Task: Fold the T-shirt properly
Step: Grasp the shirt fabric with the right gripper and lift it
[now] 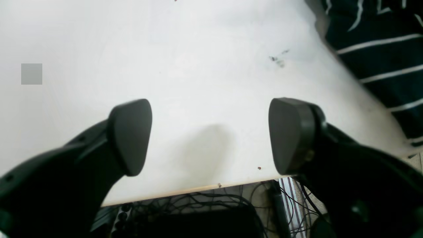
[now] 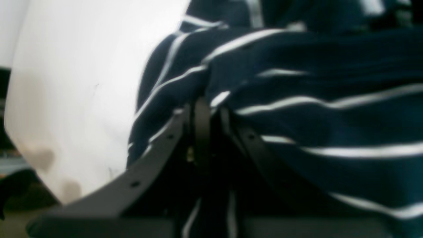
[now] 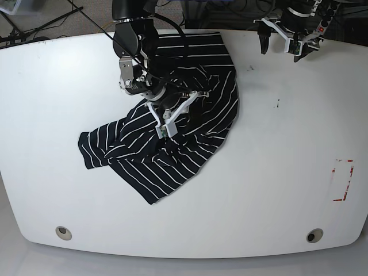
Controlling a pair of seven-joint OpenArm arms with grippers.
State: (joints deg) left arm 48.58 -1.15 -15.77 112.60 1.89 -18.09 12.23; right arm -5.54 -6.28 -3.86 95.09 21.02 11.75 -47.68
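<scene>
T-shirt lies crumpled on the tabletop, unfolded, so this is the first grasp-and-spread step. Right gripper has its jaws clenched on a bunch of T-shirt fabric near the middle. Farther back, left gripper hangs over bare tabletop, jaws released; next move likely needs lifting the cloth out flat.

Landmark: the T-shirt, crumpled on the worktop.
Free room: bare worktop right of, left of and in front of the T-shirt.
Obstacle: right end effector and its arm, down on the T-shirt's middle.
</scene>
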